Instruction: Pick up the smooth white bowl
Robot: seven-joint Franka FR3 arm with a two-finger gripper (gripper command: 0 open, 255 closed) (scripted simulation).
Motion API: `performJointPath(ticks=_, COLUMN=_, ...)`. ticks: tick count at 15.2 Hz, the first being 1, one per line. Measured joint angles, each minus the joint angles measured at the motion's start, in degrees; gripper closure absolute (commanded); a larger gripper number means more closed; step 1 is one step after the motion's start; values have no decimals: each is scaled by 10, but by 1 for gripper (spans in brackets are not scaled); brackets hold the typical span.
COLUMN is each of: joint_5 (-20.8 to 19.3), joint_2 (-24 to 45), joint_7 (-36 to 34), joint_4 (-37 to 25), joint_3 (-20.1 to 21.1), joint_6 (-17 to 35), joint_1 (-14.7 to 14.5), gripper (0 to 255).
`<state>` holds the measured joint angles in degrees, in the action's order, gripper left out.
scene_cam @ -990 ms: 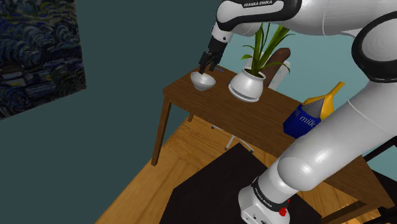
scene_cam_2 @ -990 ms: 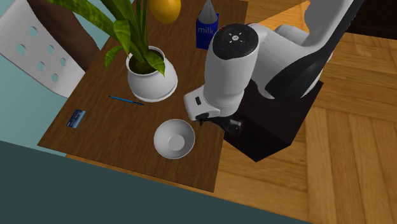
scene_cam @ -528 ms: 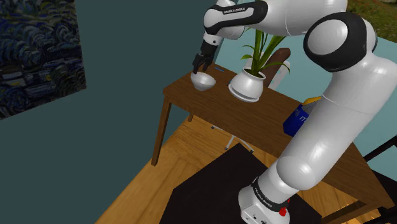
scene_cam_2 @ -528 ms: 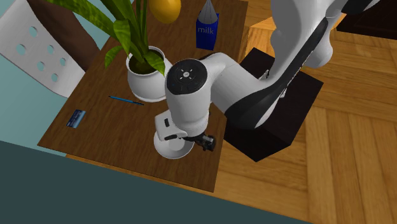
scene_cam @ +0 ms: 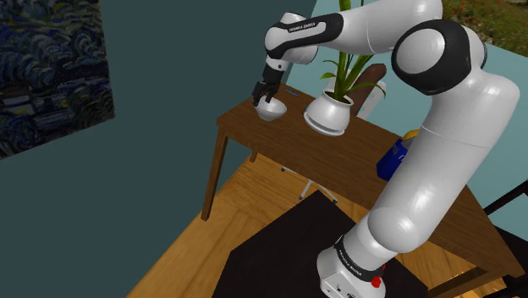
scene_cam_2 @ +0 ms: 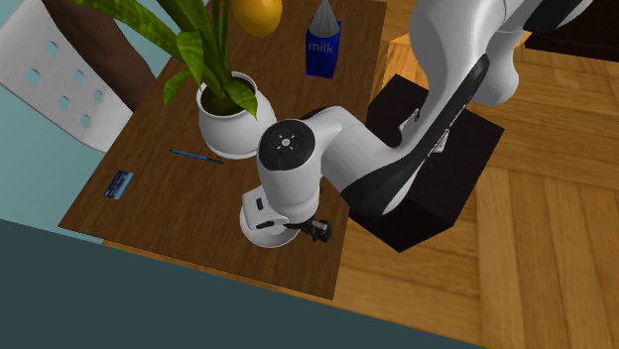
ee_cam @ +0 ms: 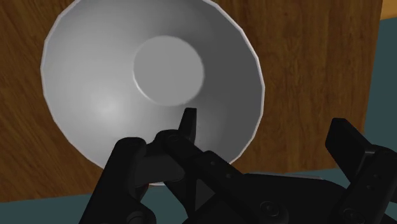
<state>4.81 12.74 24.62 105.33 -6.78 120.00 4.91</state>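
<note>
Bowl (ee_cam: 153,83): plain white and smooth, round, with a wide flaring wall and a thin rim. It has a small flat circular floor, and the inside is shaded pale grey.
Bowl's place: upright on the brown wooden tabletop (ee_cam: 305,57), close to a corner and just beside the edge. In the shoulder view it sits at the tabletop's far left end.
Pincer (ee_cam: 267,124): black, fingers apart. One tip hangs inside the bowl over its wall. The other stands outside the rim above the wood. The rim lies between them and is not clasped.
Arm (scene_cam_2: 288,159): bends down over the bowl and covers most of it in the second exterior view.
Neighbours: a white plant pot (scene_cam_2: 235,124) with green leaves stands near the bowl. A blue pen (scene_cam_2: 196,156) and a small blue card (scene_cam_2: 120,184) lie beyond it. A blue milk carton (scene_cam_2: 321,45) stands well apart.
</note>
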Motion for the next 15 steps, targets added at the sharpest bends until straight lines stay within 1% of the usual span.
performJointPath(ticks=1, joint_5=0, joint_2=1, joint_7=0, joint_4=1, joint_3=0, joint_6=2, joint_1=0, gripper=255)
performJointPath(ticks=11, joint_5=0, joint_2=2, joint_7=0, joint_4=1, joint_3=0, joint_6=5, joint_1=0, gripper=255)
performJointPath(ticks=15, joint_5=-1, joint_2=-7, joint_7=-1, joint_4=-9, joint_3=-1, joint_6=-15, joint_1=0, gripper=255)
